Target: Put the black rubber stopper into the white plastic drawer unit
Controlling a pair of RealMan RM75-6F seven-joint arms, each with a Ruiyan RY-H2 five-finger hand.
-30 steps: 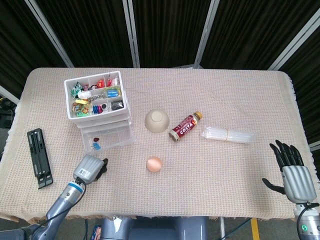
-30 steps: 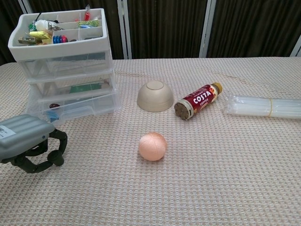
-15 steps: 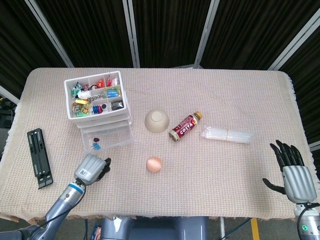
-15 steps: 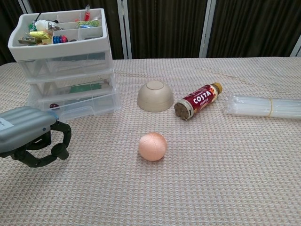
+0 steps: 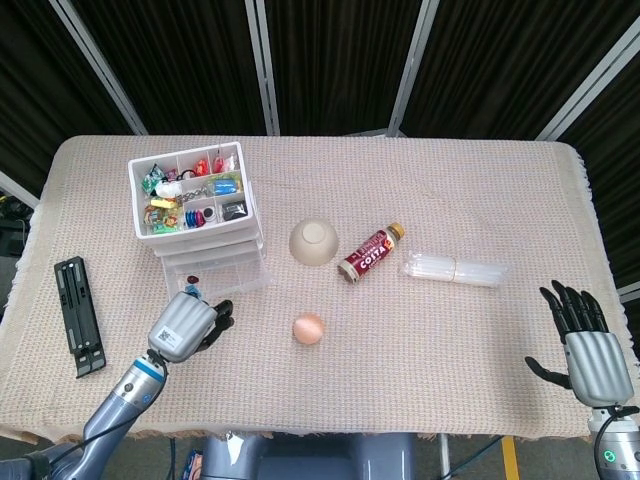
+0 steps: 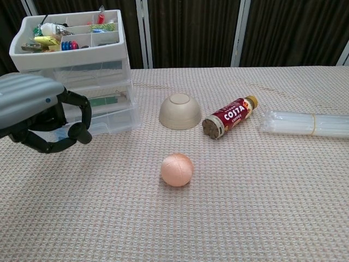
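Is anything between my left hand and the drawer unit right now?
Nothing visible. The left hand is right at the front of the white drawer unit; the bowl and ball lie off to its right. The stopper itself is in the left hand.

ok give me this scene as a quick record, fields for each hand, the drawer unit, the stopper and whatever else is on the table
left hand: fingers curled, in front of the drawer unit, holding the black stopper
right hand: fingers spread, holds nothing, at the table's right edge
white drawer unit: bottom drawer pulled out, top tray full of small items
black stopper: in the left hand
other items: upturned bowl, coffee bottle lying down, pink ball, clear tube bundle, black stand
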